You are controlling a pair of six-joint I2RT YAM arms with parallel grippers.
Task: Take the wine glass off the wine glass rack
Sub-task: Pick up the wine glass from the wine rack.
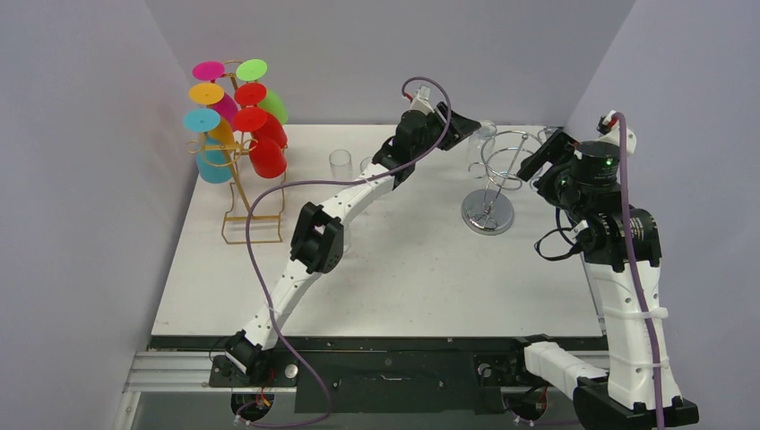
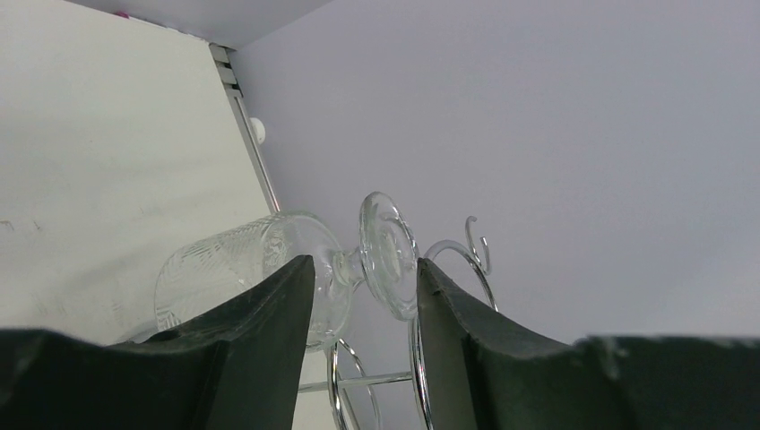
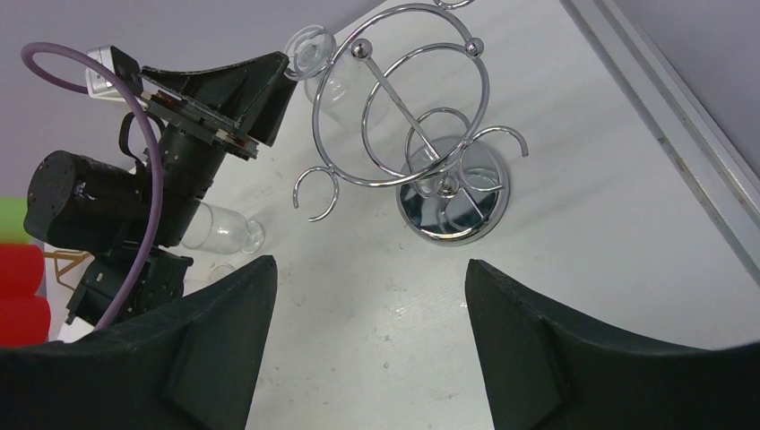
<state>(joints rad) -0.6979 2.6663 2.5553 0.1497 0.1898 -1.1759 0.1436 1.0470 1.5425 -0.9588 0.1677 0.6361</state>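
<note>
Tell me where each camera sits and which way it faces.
Top external: fixed high behind the robot, looking down on the table; shows left arm, right arm, left gripper at the rack.
Left wrist: looks past its fingers, astride the glass stem, toward the wall.
Right wrist: looks down between its fingers at the rack.
Shared: all three see the rack and glass.

The wine glass rack (image 1: 491,184) stands toward the far right corner of the tabletop (image 1: 403,269). The wine glass (image 2: 233,264) hangs on the rack's far left side, between the fingers (image 2: 269,313) of the left gripper (image 2: 363,269). The right gripper (image 1: 547,152) hangs right of the rack. A rack of cups (image 1: 237,134) fills the far left corner.
</note>
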